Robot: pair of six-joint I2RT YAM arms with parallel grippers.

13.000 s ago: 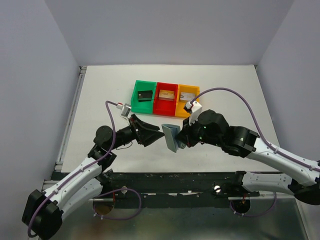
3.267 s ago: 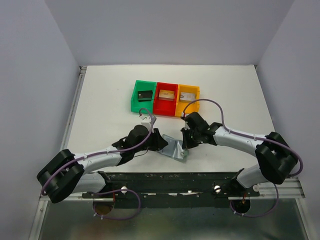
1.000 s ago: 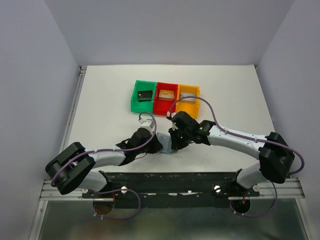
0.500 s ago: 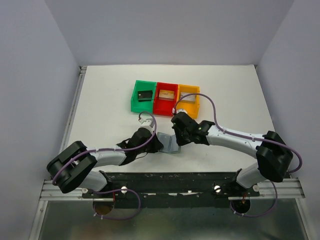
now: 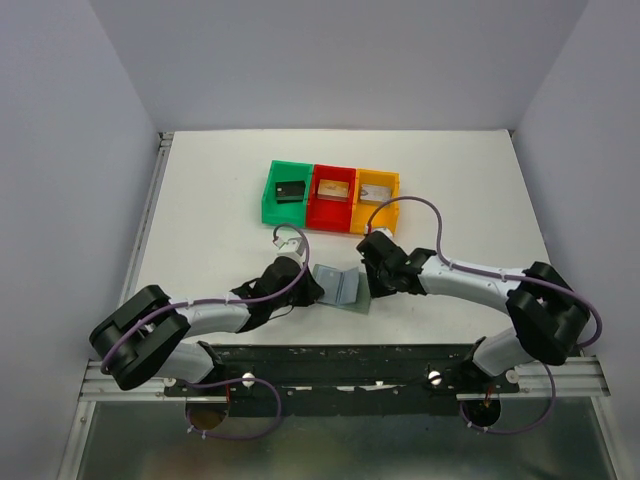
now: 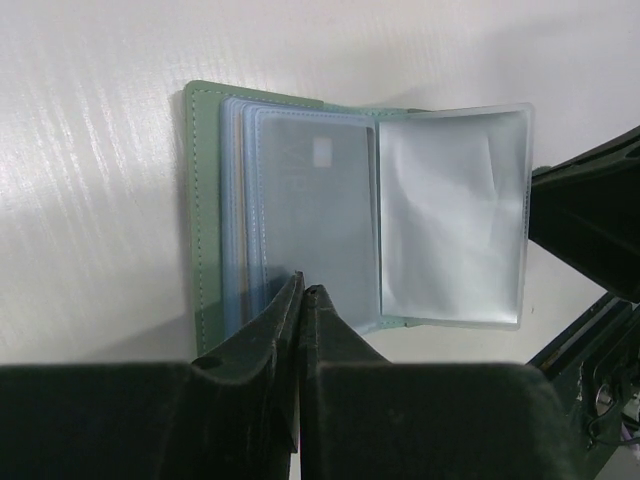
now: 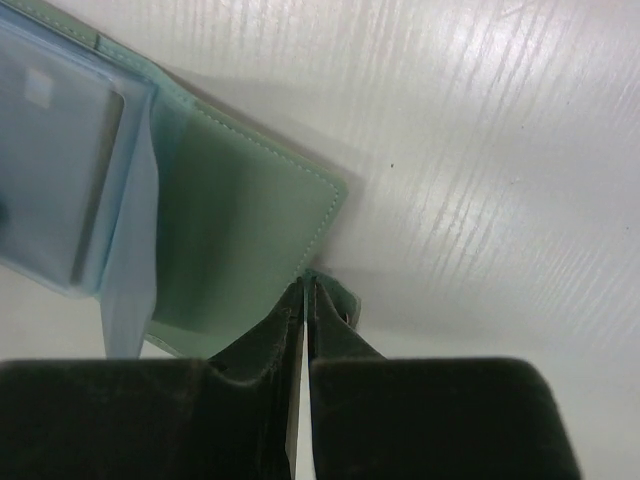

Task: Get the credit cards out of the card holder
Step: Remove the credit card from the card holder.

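Left wrist view shows a floppy, probably slick card holder (image 6: 208, 200), best held by the cover edge that the right gripper (image 7: 305, 285) pinches; the left gripper (image 6: 301, 290), jaws closed and empty, rests on its sleeves (image 6: 310, 210).

The pale green card holder (image 5: 338, 286) lies spread open.

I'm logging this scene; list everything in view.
table: one, white.
green bin: one, green, far row, left.
red bin: one, red, row's middle.
yellow bin: one, yellow, row's right.
black card: one, black, in the green bin.
tan card: one, golden-tan, in the red bin.
pale card: one, silvery, in the yellow bin.
card holder: one, grey-green with blue sleeves, open on the table.
sleeved card: one, greyish, apparently inside a holder sleeve.
left gripper: one, black, resting on the holder's sleeves.
right gripper: one, black, pinching its right cover.
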